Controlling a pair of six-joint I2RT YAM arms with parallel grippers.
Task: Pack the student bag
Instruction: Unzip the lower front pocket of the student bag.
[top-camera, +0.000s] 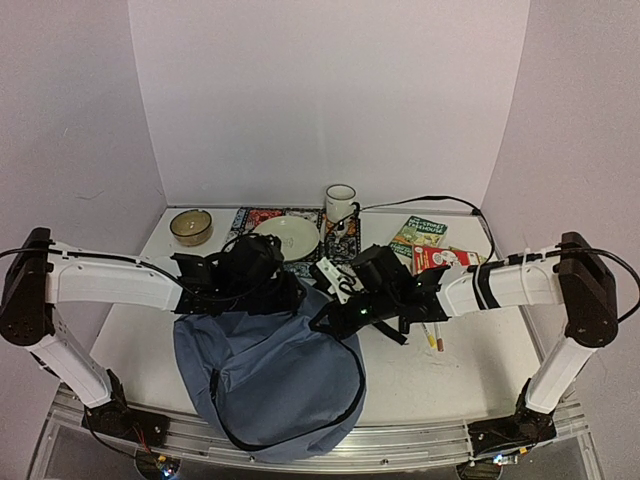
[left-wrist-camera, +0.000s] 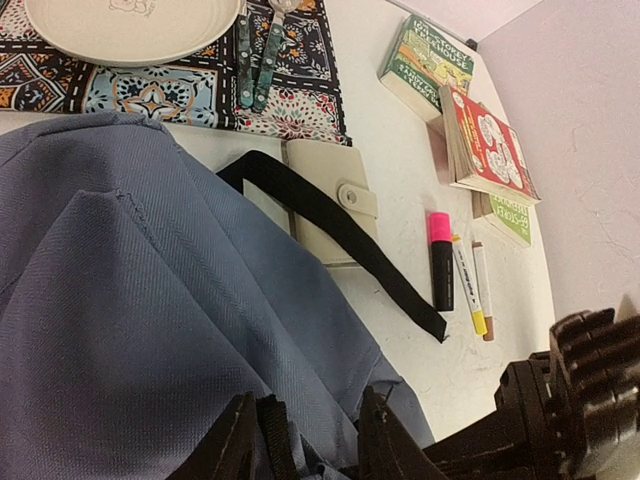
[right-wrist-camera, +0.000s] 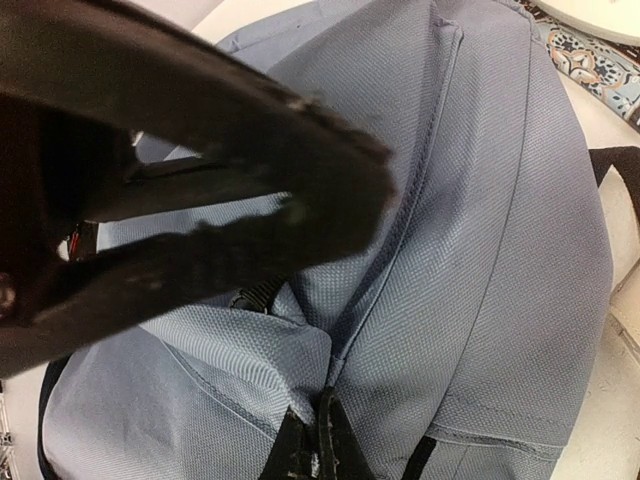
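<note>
The student bag (top-camera: 265, 375), slate-blue with black straps, lies at the table's near middle. My left gripper (top-camera: 288, 296) sits over its top left. In the left wrist view the left gripper (left-wrist-camera: 312, 440) has its jaws apart, with blue bag fabric (left-wrist-camera: 150, 300) lying between them and a stub of black webbing beside the left finger (left-wrist-camera: 238, 445). My right gripper (top-camera: 332, 320) is at the bag's top right. In the right wrist view it (right-wrist-camera: 322, 452) is shut on a fold of the bag's fabric (right-wrist-camera: 480, 230) by a seam.
A cream snap pouch (left-wrist-camera: 325, 200) lies under a loose black strap (left-wrist-camera: 340, 230). Beside them are a pink highlighter (left-wrist-camera: 441, 260), pens (left-wrist-camera: 467, 290) and books (left-wrist-camera: 485, 140). Behind the bag sit a plate (top-camera: 288, 238) on a patterned mat, a mug (top-camera: 340, 203) and a bowl (top-camera: 190, 226).
</note>
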